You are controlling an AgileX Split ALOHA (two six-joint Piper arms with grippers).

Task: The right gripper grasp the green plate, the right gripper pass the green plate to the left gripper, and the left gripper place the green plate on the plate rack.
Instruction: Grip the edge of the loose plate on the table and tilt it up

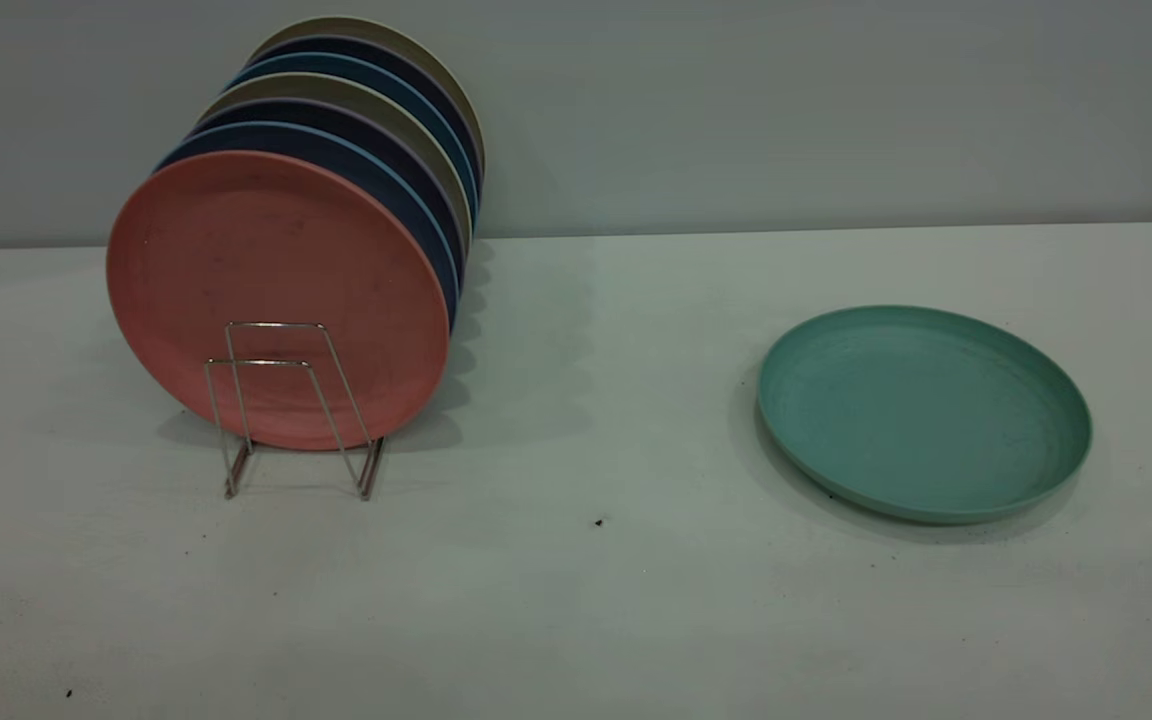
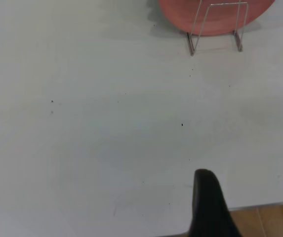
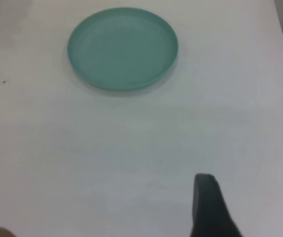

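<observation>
The green plate (image 1: 924, 412) lies flat on the white table at the right, nothing touching it. The right wrist view shows the green plate (image 3: 122, 48) well ahead of my right gripper (image 3: 208, 207), of which only one black tip shows, high over bare table. The plate rack (image 1: 286, 400) stands at the left, its two front wire loops empty. In the left wrist view the plate rack (image 2: 215, 27) is far ahead of my left gripper (image 2: 208, 207), also just one black tip, near the table's edge. Neither arm appears in the exterior view.
A salmon-pink plate (image 1: 276, 290) stands upright in the rack, with several dark blue and beige plates (image 1: 376, 130) behind it. The white table (image 1: 586, 600) spreads between rack and green plate. A grey wall runs along the back. Wooden floor (image 2: 274, 222) shows past the table edge.
</observation>
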